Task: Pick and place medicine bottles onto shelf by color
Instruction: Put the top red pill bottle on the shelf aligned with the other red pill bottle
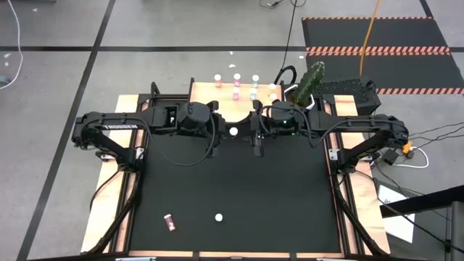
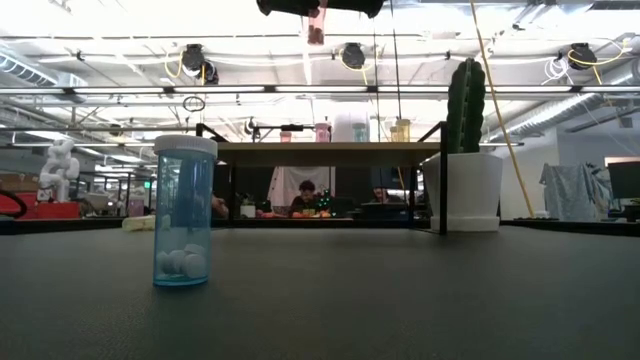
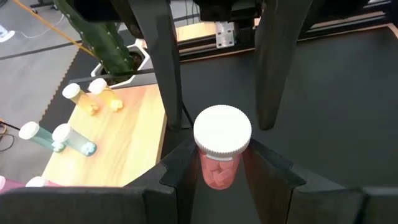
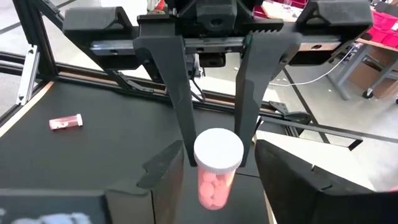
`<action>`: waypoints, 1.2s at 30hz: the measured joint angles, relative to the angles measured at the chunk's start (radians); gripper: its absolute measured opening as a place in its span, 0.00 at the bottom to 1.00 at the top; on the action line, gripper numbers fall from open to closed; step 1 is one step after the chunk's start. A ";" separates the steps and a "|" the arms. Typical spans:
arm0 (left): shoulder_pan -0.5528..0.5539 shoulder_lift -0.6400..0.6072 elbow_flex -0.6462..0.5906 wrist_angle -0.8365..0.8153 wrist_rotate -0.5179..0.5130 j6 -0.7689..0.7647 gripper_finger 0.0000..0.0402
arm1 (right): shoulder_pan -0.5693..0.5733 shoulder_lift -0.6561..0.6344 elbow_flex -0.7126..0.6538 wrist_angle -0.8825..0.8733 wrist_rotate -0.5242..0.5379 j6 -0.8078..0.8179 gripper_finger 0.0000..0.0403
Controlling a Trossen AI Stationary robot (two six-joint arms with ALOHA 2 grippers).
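A pink medicine bottle with a white cap hangs upright high over the middle of the black table. My left gripper is shut on it. My right gripper faces it from the other side, open, one finger on either side of the bottle without touching. The shelf stands at the far edge. Pink, teal and yellowish bottles stand on its board. A pink bottle lies on its side near the front, and a blue one stands upright beside it. My left gripper pinches the pink bottle's body just below the cap between its two fingers. The fingers come from the table's left, slanting a little downward. The bottle stands upright, cap up, lifted well clear of the table.
A white pot with a green cactus stands at the shelf's right end. Metal frame rails run along both table sides. The wide black mat between the arms and the front edge holds only the two loose bottles.
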 joint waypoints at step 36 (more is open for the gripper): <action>0.054 -0.094 -0.001 -0.249 -0.245 -0.178 0.45 | -0.085 0.033 0.001 0.156 -0.057 0.075 0.31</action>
